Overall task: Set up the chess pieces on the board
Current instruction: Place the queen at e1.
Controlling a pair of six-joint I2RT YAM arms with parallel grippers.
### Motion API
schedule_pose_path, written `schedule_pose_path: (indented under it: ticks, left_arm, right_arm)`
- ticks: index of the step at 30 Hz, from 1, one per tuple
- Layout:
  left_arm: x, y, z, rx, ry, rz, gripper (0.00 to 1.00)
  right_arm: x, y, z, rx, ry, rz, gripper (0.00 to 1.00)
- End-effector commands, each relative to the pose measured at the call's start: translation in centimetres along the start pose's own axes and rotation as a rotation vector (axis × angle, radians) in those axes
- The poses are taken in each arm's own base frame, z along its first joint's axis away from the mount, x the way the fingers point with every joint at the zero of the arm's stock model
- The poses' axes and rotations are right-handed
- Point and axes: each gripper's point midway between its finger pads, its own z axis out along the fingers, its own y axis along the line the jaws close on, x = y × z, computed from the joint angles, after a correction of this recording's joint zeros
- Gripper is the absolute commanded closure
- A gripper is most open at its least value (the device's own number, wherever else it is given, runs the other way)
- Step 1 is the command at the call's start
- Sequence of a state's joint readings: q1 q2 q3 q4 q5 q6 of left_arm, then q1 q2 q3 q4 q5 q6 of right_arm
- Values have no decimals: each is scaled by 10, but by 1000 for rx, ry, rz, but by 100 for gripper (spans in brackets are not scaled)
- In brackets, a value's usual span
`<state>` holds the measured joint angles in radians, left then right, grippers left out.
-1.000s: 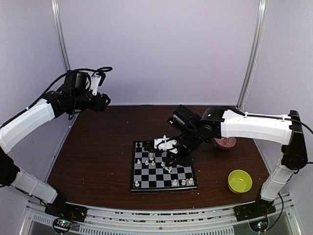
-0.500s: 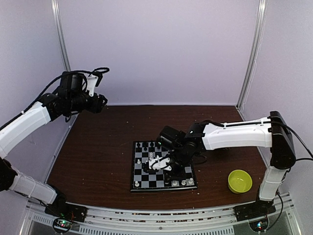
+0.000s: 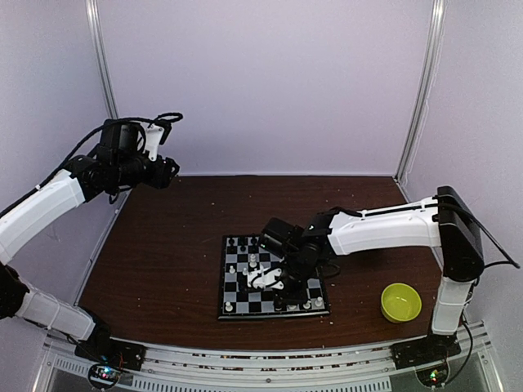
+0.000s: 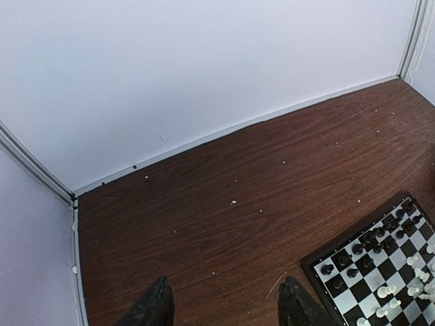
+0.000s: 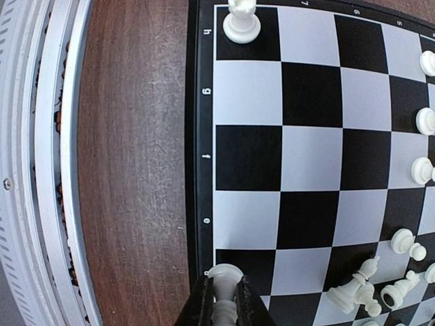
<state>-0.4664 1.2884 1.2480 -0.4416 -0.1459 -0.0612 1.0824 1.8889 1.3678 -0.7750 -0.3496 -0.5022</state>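
Observation:
The board (image 3: 245, 304) lies at the table's middle front, with black pieces (image 3: 246, 242) on its far row and white pieces (image 3: 230, 307) scattered over it. My right gripper (image 3: 282, 296) is low over the board's near row, shut on a white chess piece (image 5: 225, 277) held over a black square by the board's rim (image 5: 202, 170). Other white pieces stand at the top (image 5: 242, 24) and right (image 5: 357, 292) of the right wrist view. My left gripper (image 3: 170, 170) is raised at the far left, open and empty; its fingertips (image 4: 158, 299) frame bare table, the board's corner (image 4: 319, 258) to their right.
A yellow-green bowl (image 3: 400, 302) sits at the front right of the table. Pale crumbs (image 4: 233, 202) dot the brown table. The metal front rail (image 5: 47, 163) runs beside the board's near edge. White walls close in the back and sides.
My right arm has swung from above the board's far right down and toward its near edge, carrying the white piece low over the near row. The left arm has barely moved.

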Motion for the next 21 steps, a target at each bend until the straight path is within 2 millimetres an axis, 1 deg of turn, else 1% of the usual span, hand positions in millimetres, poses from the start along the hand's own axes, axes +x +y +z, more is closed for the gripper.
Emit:
schedule_pose_path:
  ticks: [1,7,15,21]
  left_arm:
    - [-10,2,1,-4,-41,3,47]
    - [-10,-1,2,11,-39,5,47]
    - [-9,-3,4,23,-31,5,47]
    - [-8,-4,6,27,-27,6,47]
  right_arm:
    - [4,-3,9,23,22,-7,90]
    - [10,-9,14,52,41,-1,89]
    - [13,-10,17,57,48,2,87]
    - [14,-9,18,55,50,6,80]
